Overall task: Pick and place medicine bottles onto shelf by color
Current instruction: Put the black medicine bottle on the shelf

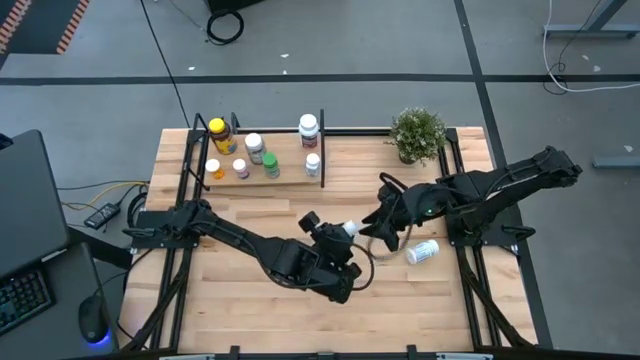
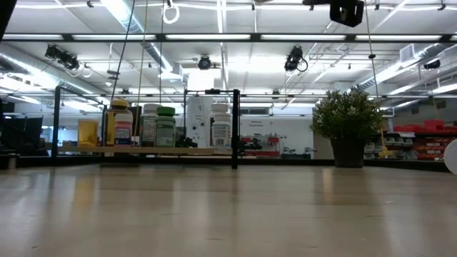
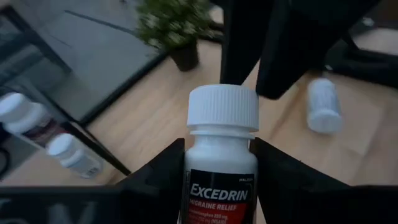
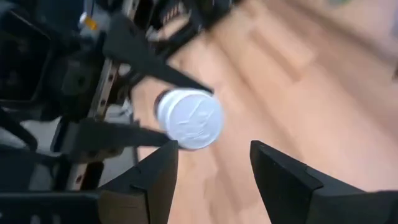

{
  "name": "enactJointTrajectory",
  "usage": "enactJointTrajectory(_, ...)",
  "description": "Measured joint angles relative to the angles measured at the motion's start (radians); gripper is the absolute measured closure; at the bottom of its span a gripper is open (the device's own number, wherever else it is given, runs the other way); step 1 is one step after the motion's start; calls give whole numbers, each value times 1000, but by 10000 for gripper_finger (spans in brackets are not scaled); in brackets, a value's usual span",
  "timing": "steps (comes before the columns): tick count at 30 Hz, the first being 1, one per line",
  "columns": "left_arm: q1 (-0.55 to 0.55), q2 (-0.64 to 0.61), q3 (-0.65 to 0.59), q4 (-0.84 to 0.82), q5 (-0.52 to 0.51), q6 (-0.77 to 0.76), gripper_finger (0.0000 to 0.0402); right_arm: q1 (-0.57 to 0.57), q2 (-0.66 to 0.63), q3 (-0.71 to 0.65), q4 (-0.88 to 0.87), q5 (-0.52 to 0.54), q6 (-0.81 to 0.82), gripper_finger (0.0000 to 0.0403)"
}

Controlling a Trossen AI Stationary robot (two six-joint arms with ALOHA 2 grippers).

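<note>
Table (image 1: 260, 300): plank top bearing the whole scene, with both arms meeting near its middle.

Shelf (image 1: 262, 180): low board at the far left of the table. Seven bottles stand on it, among them an amber one with a yellow cap (image 1: 218, 136), a green one (image 1: 271, 165) and a white-capped one (image 1: 308, 127) by the right posts. These count as placed; whether the colour grouping is right cannot be judged from here.

Plant (image 1: 418, 134): at the far right, not part of the sorting.

Left gripper (image 1: 347, 233): mid-table, its fingers pinching the body of a white bottle (image 3: 219, 167) with a dark label. This bottle is off the shelf and probably next to go.

Right gripper (image 1: 378, 222): just beside the held bottle's cap; in its wrist view the jaws stand spread with the cap between and beyond them, gripping nothing.

Lying bottle (image 1: 423, 251): white, on its side on the table near the right arm, not yet picked.

Judged progress: most bottles shelved, two remaining.
</note>
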Motion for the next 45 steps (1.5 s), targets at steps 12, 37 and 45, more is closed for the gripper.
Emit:
enactJointTrajectory(12,-55,-13,0,-236,-149,-306,240,1,-43,0,78,77,-120,194)
enactJointTrajectory(37,37,-22,-1,253,229,234,234,1,-40,1,4,-75,-102,194)
enactJointTrajectory(45,46,-20,-1,214,232,191,233,3,-52,0,22,-125,-92,188)
